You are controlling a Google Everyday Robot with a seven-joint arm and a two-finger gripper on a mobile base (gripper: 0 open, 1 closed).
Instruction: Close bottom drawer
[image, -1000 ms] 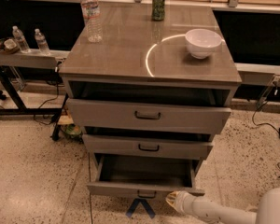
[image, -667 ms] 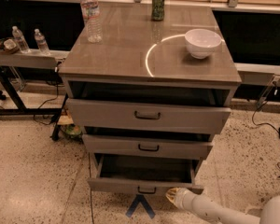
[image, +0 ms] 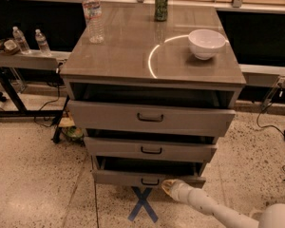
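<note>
The bottom drawer (image: 133, 177) is the lowest of three grey wood-grain drawers in the cabinet. It stands partly open, its front panel a short way out from the cabinet, with a small dark bar handle (image: 150, 181). My gripper (image: 169, 187) is at the end of the white arm coming in from the lower right. Its tip rests against the drawer front, just right of the handle. The middle drawer (image: 151, 149) and the top drawer (image: 150, 118) also stand slightly out.
On the cabinet top (image: 133, 56) stand a water bottle (image: 93, 14), a green can (image: 161, 4) and a white bowl (image: 206, 43). A blue X (image: 143, 204) marks the floor in front. A black-legged table (image: 19, 61) with bottles stands left. Cables lie at right.
The bottom drawer has slid inward toward the cabinet, less of its box showing. My gripper has moved forward with it, staying against the front panel.
</note>
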